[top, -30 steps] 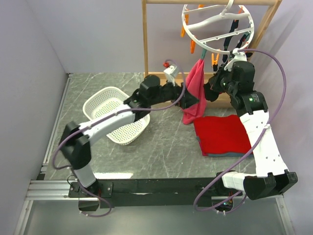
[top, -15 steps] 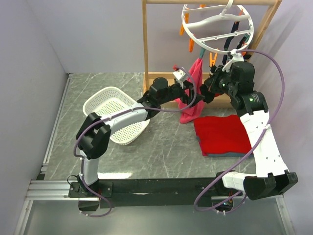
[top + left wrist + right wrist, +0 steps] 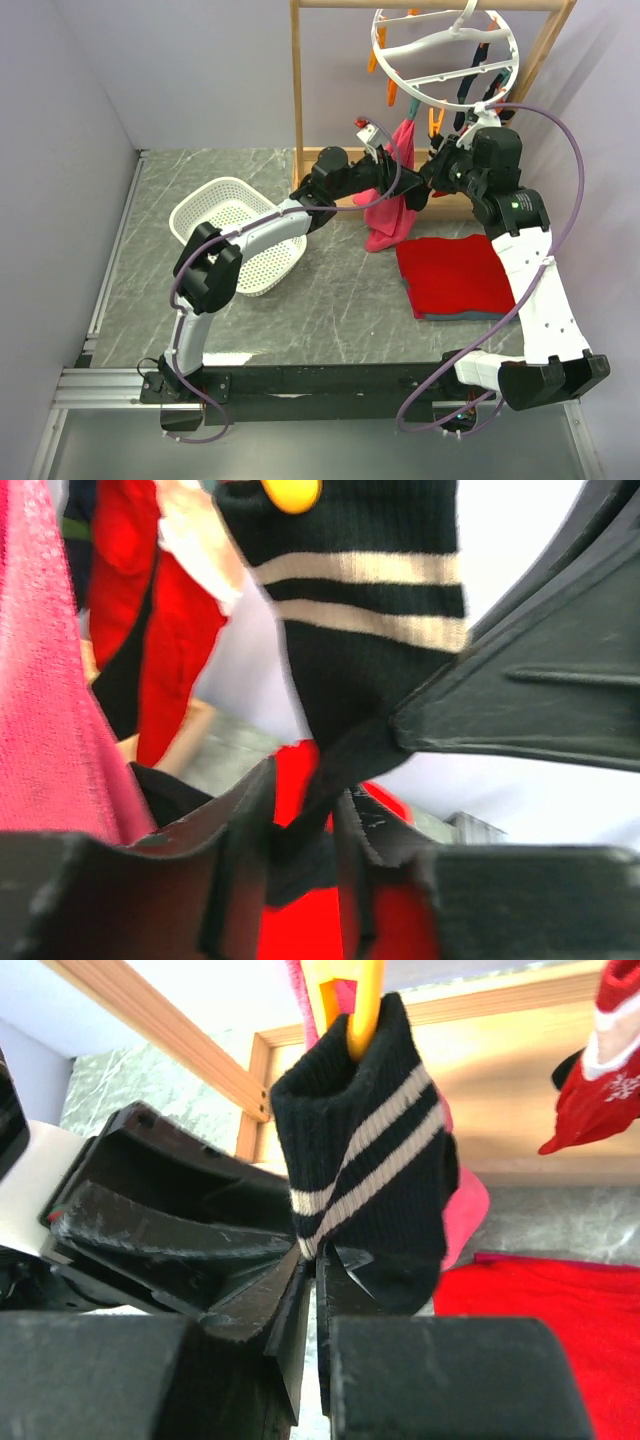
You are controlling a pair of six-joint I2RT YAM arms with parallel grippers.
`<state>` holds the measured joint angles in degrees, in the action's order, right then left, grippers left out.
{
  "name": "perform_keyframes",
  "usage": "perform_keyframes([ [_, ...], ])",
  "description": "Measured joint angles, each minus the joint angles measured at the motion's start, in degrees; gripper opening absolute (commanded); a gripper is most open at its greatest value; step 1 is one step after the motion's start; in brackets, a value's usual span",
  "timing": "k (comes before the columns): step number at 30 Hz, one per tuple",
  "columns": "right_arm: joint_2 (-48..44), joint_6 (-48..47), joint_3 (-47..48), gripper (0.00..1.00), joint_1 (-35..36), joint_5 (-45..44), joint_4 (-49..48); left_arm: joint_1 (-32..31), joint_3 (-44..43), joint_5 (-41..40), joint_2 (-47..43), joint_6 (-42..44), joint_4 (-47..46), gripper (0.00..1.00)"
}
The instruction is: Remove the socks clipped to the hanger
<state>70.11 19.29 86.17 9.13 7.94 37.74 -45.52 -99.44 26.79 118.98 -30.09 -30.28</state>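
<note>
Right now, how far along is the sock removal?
Done: nothing evident; no sock shows in the basket. In hand: left gripper pinches the striped sock, right gripper appears closed on its edge; it hangs from its orange clip. Left: unclip it, then the red sock.

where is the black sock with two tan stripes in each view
Top external: it cannot be made out; it is lost beside the hanging pink towel.
Left wrist: the black sock with two tan stripes is at top centre, under a yellow clip.
Right wrist: it is at centre, cuff in the same clip.
Shared landmark: the pink towel, at the left edge in the left wrist view, behind the sock in the right wrist view.
</note>
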Motion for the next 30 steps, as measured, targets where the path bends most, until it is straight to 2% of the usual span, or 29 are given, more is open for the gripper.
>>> perform_keyframes([
  [3, -0.2, 0.4, 0.1, 0.24, 0.0, -1.2, 0.7, 0.2, 0.8, 2.0, 0.0, -3.8, -2.1, 0.07],
  [4, -0.2, 0.5, 0.1, 0.32, 0.0, -1.5, 0.9, 0.2, 0.8, 2.3, 0.0, -4.6, -2.0, 0.05],
  [6, 0.0, 0.9, 1.2, 0.41, 0.0, -2.6, 2.5, 0.2, 0.8, 3.0, 0.0, -6.0, -1.8, 0.03],
  [7, 0.3, 1.0, 2.6, 0.5, 0.0, -3.7, 3.7, 0.2, 0.8, 3.4, 0.0, -6.9, -1.6, 0.04],
  [11, 2.4, 1.0, 9.9, 0.68, 1.3, -8.5, 7.4, 0.2, 0.8, 3.9, 0.0, -9.1, -1.0, 0.04],
  [13, 4.1, 0.4, 14.8, 0.72, 3.0, -11.4, 9.2, 0.3, 0.8, 4.2, 0.0, -10.3, -1.0, 0.04],
  [23, 16.1, -1.2, 34.5, 0.74, 6.4, -20.2, 15.9, 0.3, 1.8, 5.4, 0.0, -14.6, -1.4, 0.03],
  [30, 20.9, -1.6, 36.0, 0.71, 6.9, -24.2, 17.6, 0.3, 1.9, 5.5, 0.0, -15.1, -1.4, 0.04],
])
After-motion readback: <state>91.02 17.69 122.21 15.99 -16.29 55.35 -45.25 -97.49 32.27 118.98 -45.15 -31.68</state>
